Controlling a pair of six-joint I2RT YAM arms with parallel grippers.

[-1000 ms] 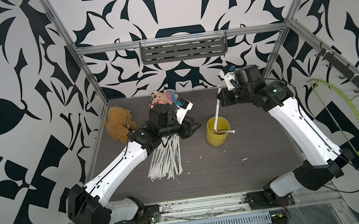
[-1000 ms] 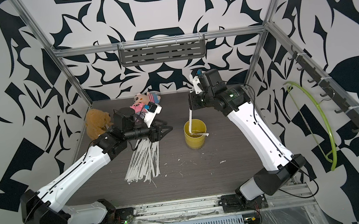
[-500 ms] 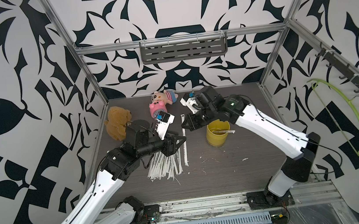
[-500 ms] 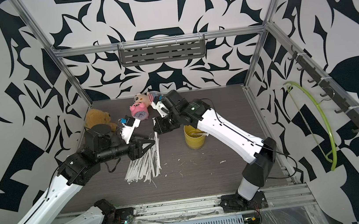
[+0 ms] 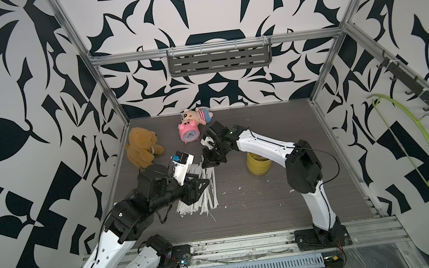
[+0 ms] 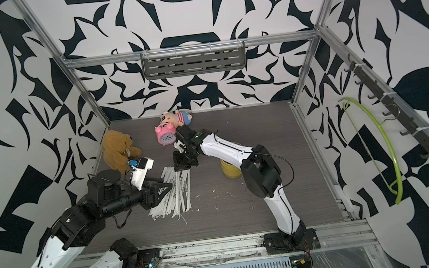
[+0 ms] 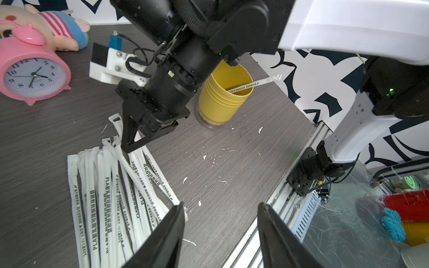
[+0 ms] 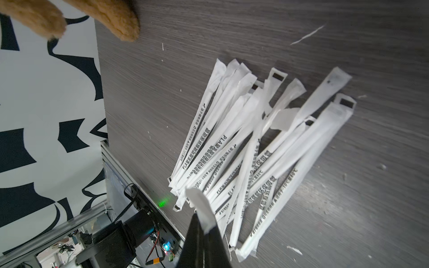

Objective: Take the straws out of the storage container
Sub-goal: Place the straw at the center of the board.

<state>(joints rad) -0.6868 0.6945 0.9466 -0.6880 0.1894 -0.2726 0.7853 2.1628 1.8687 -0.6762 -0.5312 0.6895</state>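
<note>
The yellow storage container stands upright right of centre, partly behind my right arm. In the left wrist view one straw leans out of the container's mouth. Several wrapped straws lie in a pile on the table. My right gripper hangs low over the pile's far end, shut on a straw whose white wrapper end sticks out past the tips. My left gripper is open over the pile's near side, holding nothing.
A pink alarm clock, a pig doll and a brown teddy bear sit at the back left. Small white scraps dot the table near the cup. A metal rail runs along the front edge.
My right arm swung left and down from above the cup to the pile, carrying a straw. My left arm pulled back toward the front left, jaws slightly wider.
</note>
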